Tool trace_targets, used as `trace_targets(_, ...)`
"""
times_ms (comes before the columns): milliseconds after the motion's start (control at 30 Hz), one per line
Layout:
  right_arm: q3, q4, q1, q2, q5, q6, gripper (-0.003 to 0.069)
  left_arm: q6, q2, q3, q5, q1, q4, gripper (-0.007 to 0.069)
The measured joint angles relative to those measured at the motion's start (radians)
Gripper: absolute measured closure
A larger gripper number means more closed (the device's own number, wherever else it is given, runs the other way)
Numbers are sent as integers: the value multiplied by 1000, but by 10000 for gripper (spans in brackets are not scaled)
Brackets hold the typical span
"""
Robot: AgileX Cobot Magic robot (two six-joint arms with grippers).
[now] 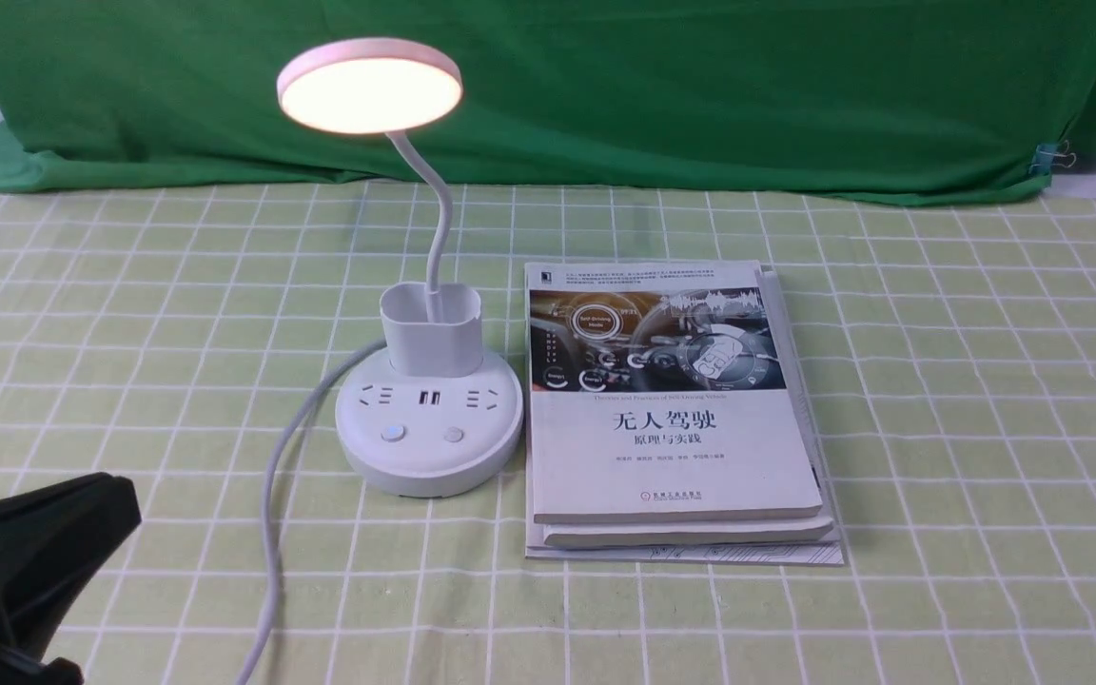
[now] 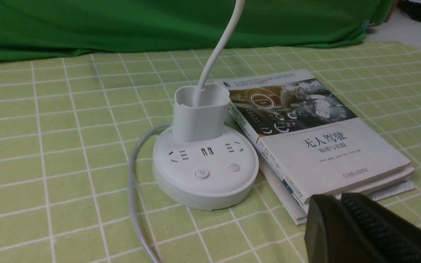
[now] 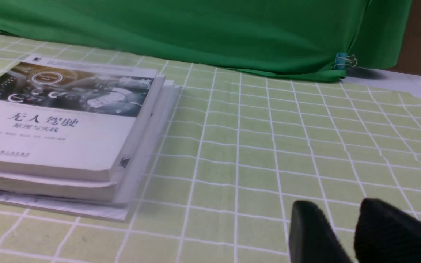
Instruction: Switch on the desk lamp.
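Front view is showing the white plastic desk lamp with its flat round disc head glowing warm, so the task is looking done, as far as I can judge. The lamp is standing just beside the stack of white paperback books, on the books' left, on the green checked surface. Its white cord is trailing toward the robot.

Two round buttons are sitting on the base. The one bearing the power mark is lying farther from the books than the plain one.

The left fingers are hanging high, well to the books' left and apart from the lamp. They are seemingly together, since no surface is showing between them. The right fingers are sitting slightly apart, off the books' right side.

Any move from here is calling for care, steering clear of both buttons and the cord so nothing is toggling the light off.
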Motion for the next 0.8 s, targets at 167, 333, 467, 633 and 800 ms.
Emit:
trace_targets(167,0,0,0,0,0,0,415,0,-3,1,-1,0,0,606)
trace_targets(333,0,0,0,0,0,0,415,0,-4,1,-1,0,0,606)
trace_targets(467,0,0,0,0,0,0,415,0,-4,1,-11,0,4,606)
trace_targets(633,0,0,0,0,0,0,415,1,-4,3,-81,0,44,606)
trace_targets(800,0,0,0,0,0,0,415,86,-4,6,-98,0,72,606)
